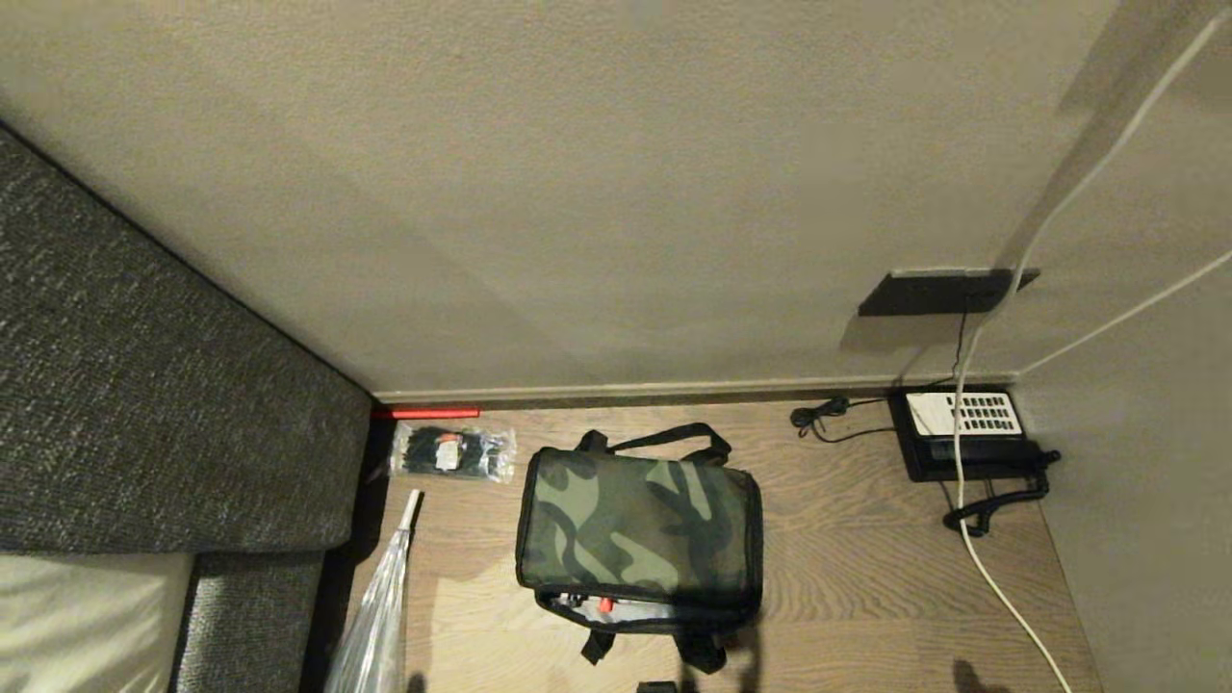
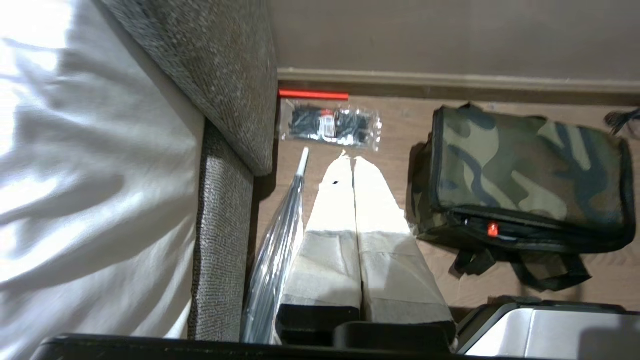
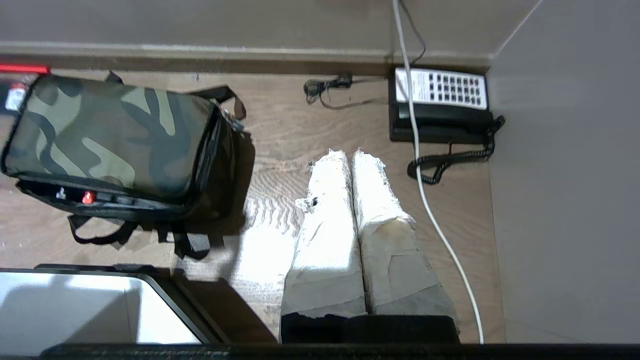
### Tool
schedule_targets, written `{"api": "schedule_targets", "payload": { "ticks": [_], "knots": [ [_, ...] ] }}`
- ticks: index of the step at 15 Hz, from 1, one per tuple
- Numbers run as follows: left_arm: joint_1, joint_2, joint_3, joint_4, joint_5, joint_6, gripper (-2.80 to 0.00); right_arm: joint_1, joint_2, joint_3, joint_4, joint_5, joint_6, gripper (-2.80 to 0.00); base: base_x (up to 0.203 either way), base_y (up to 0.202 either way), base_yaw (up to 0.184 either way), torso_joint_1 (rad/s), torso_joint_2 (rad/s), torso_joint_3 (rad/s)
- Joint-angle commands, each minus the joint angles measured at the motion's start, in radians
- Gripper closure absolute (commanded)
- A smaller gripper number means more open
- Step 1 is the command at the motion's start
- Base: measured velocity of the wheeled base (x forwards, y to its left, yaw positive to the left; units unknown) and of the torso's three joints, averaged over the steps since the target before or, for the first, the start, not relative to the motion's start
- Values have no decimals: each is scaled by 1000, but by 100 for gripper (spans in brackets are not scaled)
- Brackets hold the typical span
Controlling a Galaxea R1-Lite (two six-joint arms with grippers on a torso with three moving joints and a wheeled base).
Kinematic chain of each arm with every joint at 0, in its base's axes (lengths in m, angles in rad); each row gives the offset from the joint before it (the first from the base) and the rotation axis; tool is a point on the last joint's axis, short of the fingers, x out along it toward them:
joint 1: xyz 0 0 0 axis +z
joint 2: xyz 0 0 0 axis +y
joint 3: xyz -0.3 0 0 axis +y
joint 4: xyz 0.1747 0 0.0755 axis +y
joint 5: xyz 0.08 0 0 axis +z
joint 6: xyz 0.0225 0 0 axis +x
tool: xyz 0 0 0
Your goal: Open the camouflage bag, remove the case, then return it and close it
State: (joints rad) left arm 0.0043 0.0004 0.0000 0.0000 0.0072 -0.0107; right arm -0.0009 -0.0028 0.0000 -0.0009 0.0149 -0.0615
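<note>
On the wooden floor, going left to right from the head view: a dark grey woven sofa at nine o'clock, a clear plastic packet of black cable ties by the skirting, then the boxy soft camouflage bag with its green-brown-black lid and black straps at centre, and a black telephone with a white keypad at two o'clock.

The bag's long axis runs left to right, parallel to the wall, its zipper side with a small red tab facing the robot.

The left gripper hangs above the floor with its white-wrapped fingers pressed together, holding nothing; the bag lies at about three o'clock from it. The right gripper has fingers likewise closed and empty, with the bag at about nine o'clock.

Both seem about equally near; the bag sits between them. The case is visible.
</note>
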Motion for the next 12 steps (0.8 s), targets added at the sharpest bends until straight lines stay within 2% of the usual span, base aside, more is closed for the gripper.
{"api": "schedule_targets", "payload": {
  "ticks": [1,12],
  "knots": [
    [0,-2,3,1,0,-1,0,1,-2,0,-1,0,-1,0,0,0,0,2,3,195],
    [0,-2,3,0,0,-4,0,-1,-2,0,-1,0,-1,0,0,0,0,2,2,204]
  ]
}}
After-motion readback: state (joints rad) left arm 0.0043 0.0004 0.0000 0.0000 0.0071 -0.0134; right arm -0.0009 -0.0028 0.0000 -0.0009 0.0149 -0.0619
